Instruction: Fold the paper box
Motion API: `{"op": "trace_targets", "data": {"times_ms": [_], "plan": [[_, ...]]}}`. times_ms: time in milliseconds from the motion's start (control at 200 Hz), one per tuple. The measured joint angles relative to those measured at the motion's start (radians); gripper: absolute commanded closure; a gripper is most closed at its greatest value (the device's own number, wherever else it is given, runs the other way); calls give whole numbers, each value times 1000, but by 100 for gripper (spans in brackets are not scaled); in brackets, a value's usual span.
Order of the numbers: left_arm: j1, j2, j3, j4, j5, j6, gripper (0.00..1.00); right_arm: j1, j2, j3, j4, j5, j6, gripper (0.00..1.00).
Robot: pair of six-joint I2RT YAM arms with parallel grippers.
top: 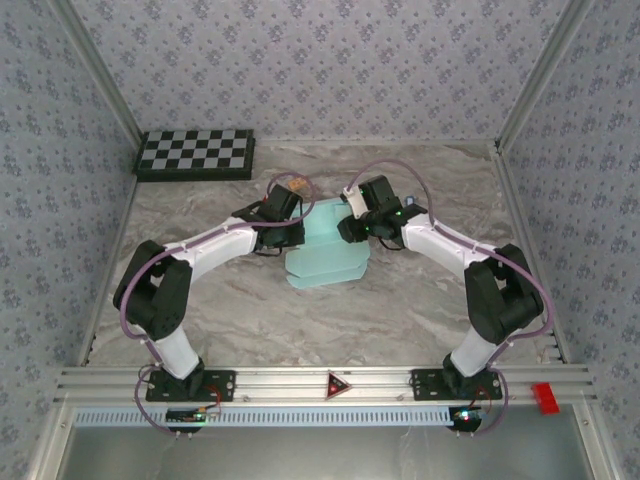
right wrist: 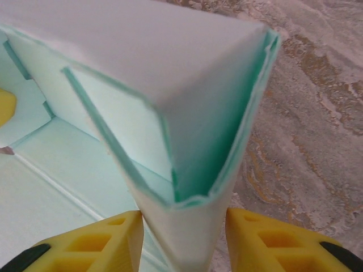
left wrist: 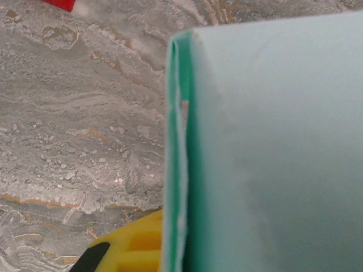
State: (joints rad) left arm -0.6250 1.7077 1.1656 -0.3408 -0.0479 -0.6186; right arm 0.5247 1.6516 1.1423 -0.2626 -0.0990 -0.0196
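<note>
The paper box (top: 327,262) sits in the middle of the counter (top: 430,300), squarely between our two arms. Our left gripper (top: 296,232) is closed, seemingly pinching the box's left wall. Our right gripper (right wrist: 184,241) straddles the doubled right wall, which runs toward the counter's far edge.

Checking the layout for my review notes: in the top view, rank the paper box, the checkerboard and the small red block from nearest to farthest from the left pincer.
1. paper box, in the centre, right against the left pincer.
2. checkerboard, in the far left corner.
3. red block, at the near right corner.
</note>
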Motion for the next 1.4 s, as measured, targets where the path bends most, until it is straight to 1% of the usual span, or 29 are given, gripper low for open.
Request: {"op": "trace_targets", "data": {"times_ms": [280, 495, 880, 1074, 1399], "plan": [[0, 0, 3, 0, 7, -3, 100, 24, 3, 0, 22, 100, 4, 68], [0, 0, 3, 0, 8, -3, 100, 48, 23, 1, 29, 182, 11, 70], [0, 0, 3, 0, 11, -3, 100, 88, 60, 23, 27, 323, 49, 77], [0, 0, 5, 3, 10, -10, 100, 108, 87, 72, -3, 405, 79, 81], [0, 0, 10, 3, 11, -15, 100, 143, 133, 131, -64, 532, 136, 82]]}}
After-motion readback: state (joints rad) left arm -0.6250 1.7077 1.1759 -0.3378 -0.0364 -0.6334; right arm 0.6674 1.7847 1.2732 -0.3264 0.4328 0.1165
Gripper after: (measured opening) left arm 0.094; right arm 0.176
